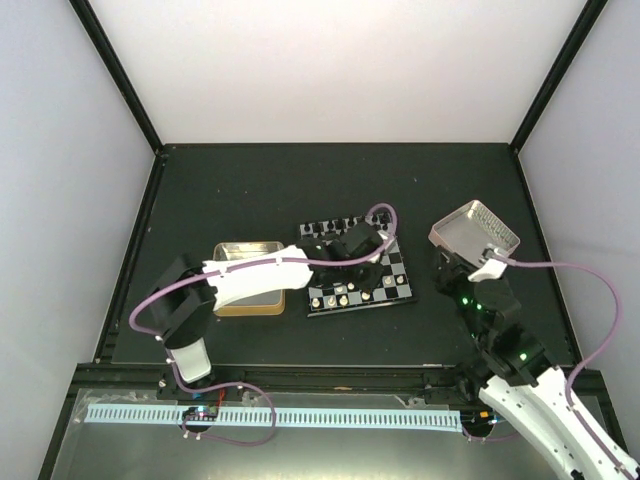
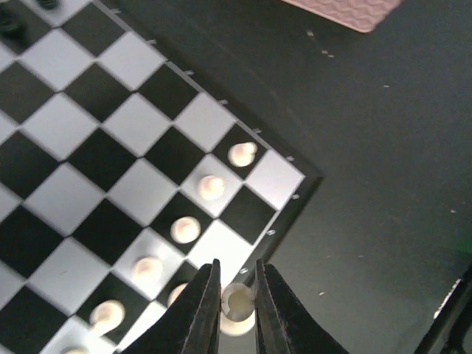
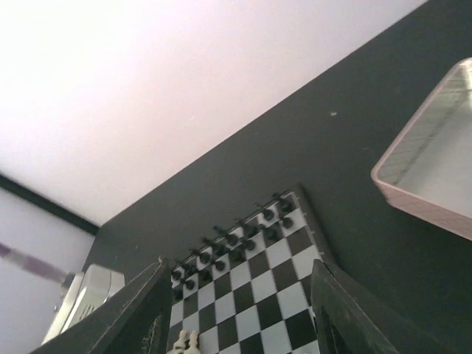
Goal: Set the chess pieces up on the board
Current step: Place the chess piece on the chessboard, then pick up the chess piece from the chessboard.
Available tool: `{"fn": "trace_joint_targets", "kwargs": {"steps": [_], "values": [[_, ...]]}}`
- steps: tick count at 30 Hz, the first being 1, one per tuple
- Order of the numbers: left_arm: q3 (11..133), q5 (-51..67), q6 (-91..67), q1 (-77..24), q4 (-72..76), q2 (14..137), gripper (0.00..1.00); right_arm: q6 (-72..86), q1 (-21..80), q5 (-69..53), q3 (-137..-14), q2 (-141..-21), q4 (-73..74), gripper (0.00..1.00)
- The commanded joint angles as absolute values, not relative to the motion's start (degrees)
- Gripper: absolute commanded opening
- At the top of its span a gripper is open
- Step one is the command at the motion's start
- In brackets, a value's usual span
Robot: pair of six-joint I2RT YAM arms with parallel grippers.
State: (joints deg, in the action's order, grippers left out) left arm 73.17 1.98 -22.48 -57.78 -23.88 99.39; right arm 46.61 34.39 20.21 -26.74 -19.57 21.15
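Note:
The board (image 1: 395, 268) lies mid-table; it also shows in the left wrist view (image 2: 88, 169) and the right wrist view (image 3: 284, 284). Black pieces (image 3: 232, 243) fill its two far rows. A row of cream pawns (image 2: 184, 229) runs along the near side, and two more cream pieces (image 3: 186, 342) stand at the bottom of the right wrist view. My left gripper (image 2: 237, 295) is shut on a cream piece (image 2: 237, 304) just above the board's edge near a corner; from above it (image 1: 376, 246) hangs over the board. My right gripper (image 3: 243, 324) is open and empty, right of the board (image 1: 448, 263).
A pink-sided tray (image 1: 475, 232) sits to the right of the board, close to my right gripper; it also shows in the wrist views (image 2: 346, 9) (image 3: 435, 169). A gold-rimmed tin tray (image 1: 247, 250) lies left of the board, partly under my left arm. Dark rails edge the table.

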Motion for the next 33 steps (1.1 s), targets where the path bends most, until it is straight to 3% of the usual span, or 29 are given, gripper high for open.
{"fn": "trace_joint_targets", "kwargs": {"steps": [1, 13, 22, 33], "values": [[79.49, 1.29, -20.97, -61.14, -24.35, 104.45, 0.14, 53.69, 34.46, 32.89, -26.34, -13.26, 30.82, 0.53], [89.23, -0.28, -20.87, -64.11, -25.93, 115.63, 0.14, 56.48, 34.45, 39.08, -26.28, -4.29, 38.03, 0.53], [88.59, -0.81, -22.27, -64.14, -28.77, 115.12, 0.36, 54.80, 34.45, 36.97, -26.13, -6.25, 36.79, 0.53], [88.85, 0.49, -23.12, -64.16, -30.64, 117.63, 0.40, 54.35, 34.47, 36.57, -26.19, -6.24, 36.22, 0.53]]}}
